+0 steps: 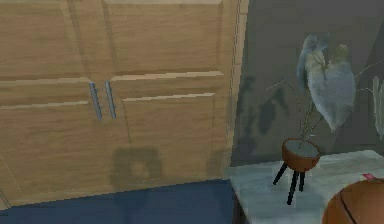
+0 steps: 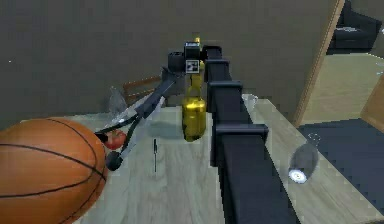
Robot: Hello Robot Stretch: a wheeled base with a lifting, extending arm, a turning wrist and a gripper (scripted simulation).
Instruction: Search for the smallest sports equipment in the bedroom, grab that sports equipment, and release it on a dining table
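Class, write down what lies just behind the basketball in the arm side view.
Behind the basketball, the jaws point toward a small red thing that the ball partly covers. A yellow bottle stands farther back. The table right behind the ball is hidden.

The arm (image 2: 240, 150) is a black square bar made of nested box sections that step narrower toward its far end, with hard edges and a dull finish. At that far end sit two small white squares (image 2: 190, 55) with black marks. Left of them is the hand (image 2: 120, 133), a dark body with two thin dark fingers (image 2: 145, 108).
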